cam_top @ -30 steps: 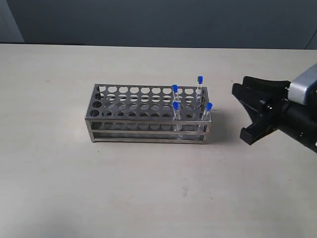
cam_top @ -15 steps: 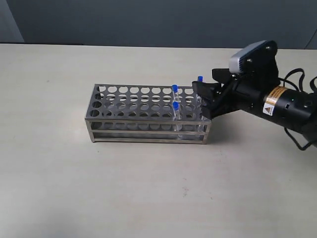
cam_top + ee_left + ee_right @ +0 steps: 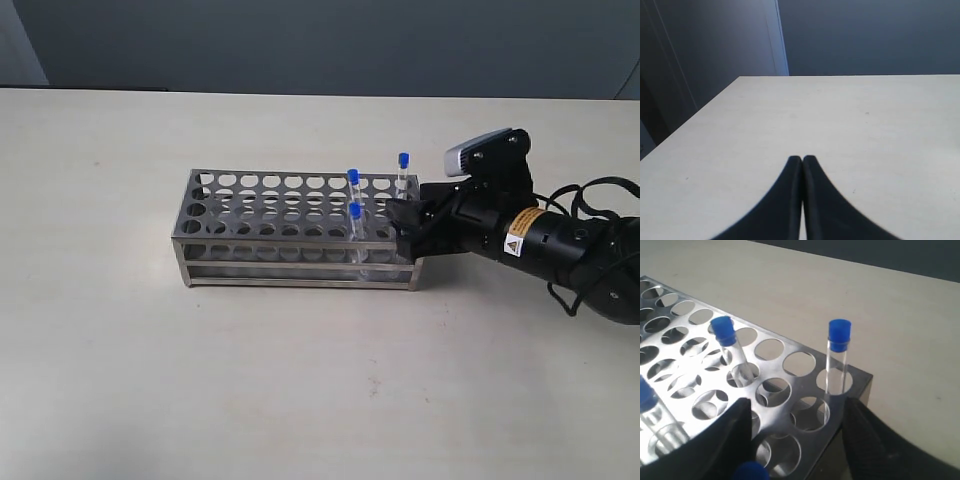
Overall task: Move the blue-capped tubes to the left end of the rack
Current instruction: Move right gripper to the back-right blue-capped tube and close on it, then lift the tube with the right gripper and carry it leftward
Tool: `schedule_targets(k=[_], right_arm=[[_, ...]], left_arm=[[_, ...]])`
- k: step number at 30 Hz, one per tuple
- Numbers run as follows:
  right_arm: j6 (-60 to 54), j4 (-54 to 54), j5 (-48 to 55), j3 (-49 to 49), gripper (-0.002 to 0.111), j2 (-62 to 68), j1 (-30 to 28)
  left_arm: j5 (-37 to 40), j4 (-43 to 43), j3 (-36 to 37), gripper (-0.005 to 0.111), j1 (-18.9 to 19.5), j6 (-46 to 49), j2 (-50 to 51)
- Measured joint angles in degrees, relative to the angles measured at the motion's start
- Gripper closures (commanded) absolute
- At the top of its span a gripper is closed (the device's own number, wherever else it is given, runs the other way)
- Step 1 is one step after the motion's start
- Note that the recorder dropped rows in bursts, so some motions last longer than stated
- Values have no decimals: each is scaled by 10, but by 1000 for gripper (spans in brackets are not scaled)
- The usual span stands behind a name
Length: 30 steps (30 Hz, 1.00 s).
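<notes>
Step judged: first tube grasp | blue-capped tubes (image 3: pixel 352 180) were seated at the right end of the rack (image 3: pixel 270 262) | right gripper (image 3: pixel 404 226) was spread wide, empty, astride the corner tube (image 3: pixel 750 471) | next: closure, then a straight lift, was judged needed | left gripper (image 3: pixel 802 170) was pressed closed, empty.

Right hand (image 3: pixel 405 228) splayed wide, arm stretched out low, left hand (image 3: pixel 802 170) pinched together
</notes>
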Motion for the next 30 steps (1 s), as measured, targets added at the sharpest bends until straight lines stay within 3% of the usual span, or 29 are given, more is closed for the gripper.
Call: schedule_targets(k=[9, 24, 30], right_arm=[[5, -19, 7, 0, 108, -5, 0], [33, -68, 68, 0, 108, -128, 11], [99, -113, 109, -54, 108, -176, 12]], left_arm=[[0, 0, 0, 106, 0, 0, 0], [0, 0, 0, 106, 0, 0, 0], [0, 0, 0, 106, 0, 0, 0]])
